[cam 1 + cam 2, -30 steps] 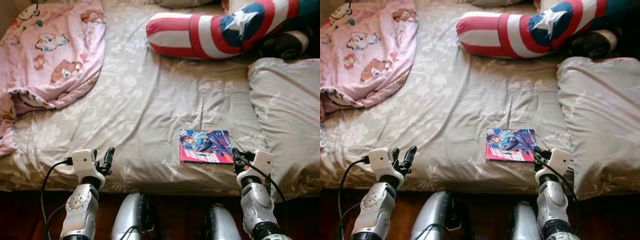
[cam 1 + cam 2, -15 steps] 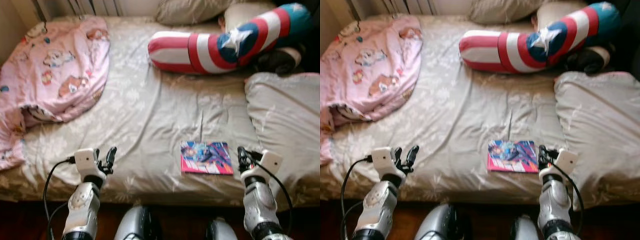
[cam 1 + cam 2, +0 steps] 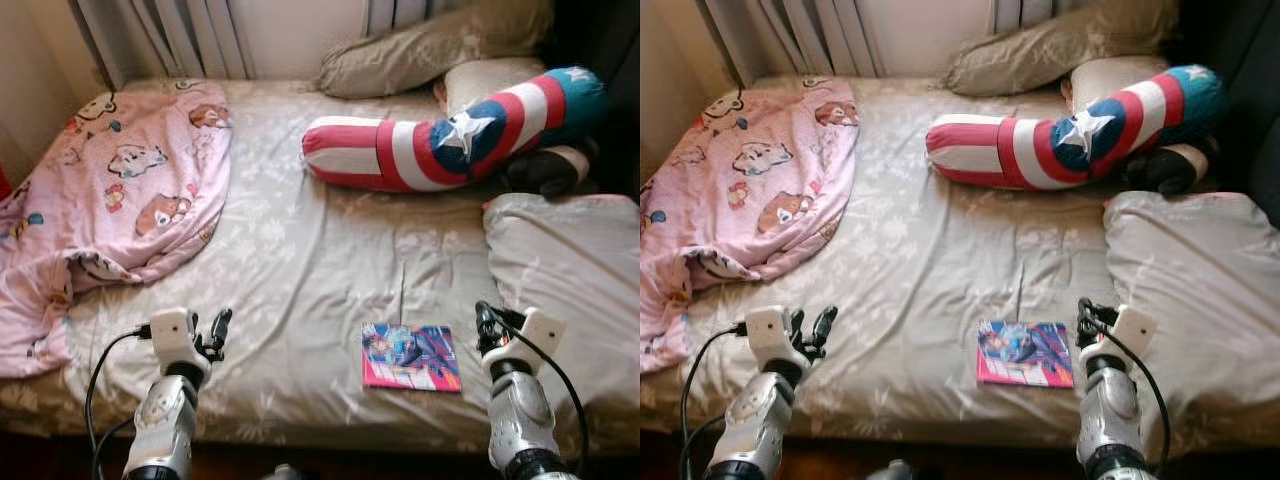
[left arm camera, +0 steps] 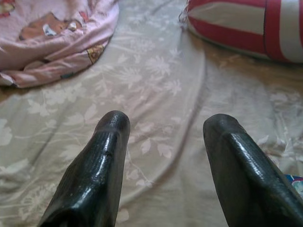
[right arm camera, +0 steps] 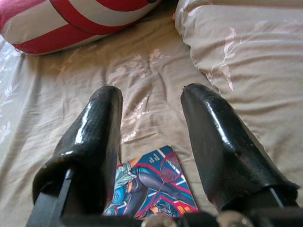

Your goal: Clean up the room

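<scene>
A colourful comic book (image 3: 411, 357) lies flat on the beige floral bed sheet (image 3: 300, 250) near the bed's front edge. My right gripper (image 3: 484, 322) hovers open just right of the book, whose corner (image 5: 151, 187) shows below its fingers. Over the sheet at the front left, my left gripper (image 3: 218, 328) is open and holds nothing. A crumpled pink cartoon blanket (image 3: 110, 200) covers the bed's left side. A red, white and blue star bolster (image 3: 450, 130) lies across the far right.
A beige pillow (image 3: 565, 270) lies right of the book and another pillow (image 3: 430, 50) rests at the head by the curtains (image 3: 180, 35). A dark plush thing (image 3: 545, 170) sits in front of the bolster. The sheet's middle is bare.
The camera has pulled back and tilted up, so the head of the bed and curtains now show. Both grippers stay open but are now higher above the bed.
</scene>
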Tool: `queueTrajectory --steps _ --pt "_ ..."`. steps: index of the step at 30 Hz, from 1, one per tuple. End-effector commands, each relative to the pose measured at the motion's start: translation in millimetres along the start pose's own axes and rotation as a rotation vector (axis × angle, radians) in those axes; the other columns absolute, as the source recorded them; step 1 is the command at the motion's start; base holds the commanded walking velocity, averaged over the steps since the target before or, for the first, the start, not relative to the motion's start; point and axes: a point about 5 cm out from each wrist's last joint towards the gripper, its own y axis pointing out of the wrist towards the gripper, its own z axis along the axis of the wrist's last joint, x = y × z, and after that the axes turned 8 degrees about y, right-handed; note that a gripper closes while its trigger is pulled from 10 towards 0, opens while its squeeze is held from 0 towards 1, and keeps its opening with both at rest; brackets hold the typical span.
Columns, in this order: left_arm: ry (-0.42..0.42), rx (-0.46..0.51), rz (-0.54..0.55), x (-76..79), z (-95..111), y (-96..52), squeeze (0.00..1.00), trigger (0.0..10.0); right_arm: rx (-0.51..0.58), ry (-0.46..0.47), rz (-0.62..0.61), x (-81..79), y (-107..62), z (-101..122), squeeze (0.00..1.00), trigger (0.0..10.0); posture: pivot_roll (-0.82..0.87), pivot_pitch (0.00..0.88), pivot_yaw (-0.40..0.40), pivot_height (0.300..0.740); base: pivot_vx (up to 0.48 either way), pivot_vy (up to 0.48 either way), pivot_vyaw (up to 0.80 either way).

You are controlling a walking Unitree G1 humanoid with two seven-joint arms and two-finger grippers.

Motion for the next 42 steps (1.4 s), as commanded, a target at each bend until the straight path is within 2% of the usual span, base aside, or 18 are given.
queueTrajectory --steps 1,2,5,7,12,13,16,18,28,35,42 --pt "-0.013 -0.047 0.017 -5.2 -8 -1.0 0.0 10.0 -0.064 -0.002 -0.036 10.2 -7.0 -12 0.0 10.0 0.06 0.068 0.056 0.74 0.0 0.0 0.0" --pt "-0.02 -0.058 0.018 -5.6 -10 -0.7 0.0 10.0 -0.076 -0.005 -0.041 11.5 -7.9 -14 0.0 10.0 0.06 0.07 0.056 0.74 0.0 0.0 0.0" --pt "-0.046 -0.171 0.026 -6.1 -29 -3.8 0.0 10.0 -0.249 -0.096 -0.073 23.5 -20.8 -38 0.0 10.0 0.06 0.077 0.058 0.74 0.0 0.0 0.0" --pt "-0.025 -0.265 0.027 -7.8 -44 -10.4 0.0 10.0 -0.348 -0.151 -0.092 34.6 -33.7 -54 0.0 10.0 0.05 0.084 0.055 0.74 0.0 0.0 0.0" --pt "0.023 -0.352 0.039 -12.6 -58 -19.4 0.0 10.0 -0.415 -0.175 -0.132 44.9 -44.3 -64 0.0 10.0 0.05 0.096 0.056 0.74 0.0 0.0 0.0" --pt "0.044 -0.412 0.052 -16.4 -67 -26.6 0.0 10.0 -0.461 -0.199 -0.147 48.4 -50.7 -71 0.0 10.0 0.05 0.098 0.057 0.74 0.0 0.0 0.0" --pt "0.045 -0.466 0.072 -19.9 -77 -35.3 0.0 10.0 -0.518 -0.245 -0.145 51.2 -60.7 -81 0.0 10.0 0.04 0.1 0.057 0.74 0.0 0.0 0.0" --pt "0.034 -0.511 0.088 -20.3 -87 -45.0 0.0 10.0 -0.578 -0.251 -0.169 56.5 -74.8 -93 0.0 10.0 0.04 0.098 0.059 0.74 0.0 0.0 0.0" --pt "0.037 -0.568 0.088 -17.3 -97 -53.1 0.0 10.0 -0.669 -0.263 -0.187 59.4 -95.3 -112 0.0 10.0 0.04 0.111 0.061 0.74 0.0 0.024 0.0" --pt "0.041 -0.58 0.092 -17.7 -99 -54.2 0.0 10.0 -0.661 -0.293 -0.154 56.5 -95.0 -112 0.0 10.0 0.04 0.115 0.064 0.74 0.0 0.331 0.11" --pt "0.038 -0.585 0.092 -16.8 -100 -54.7 0.0 10.0 -0.663 -0.269 -0.167 56.3 -94.3 -112 0.0 10.0 0.05 0.117 0.066 0.74 0.0 0.34 0.32"
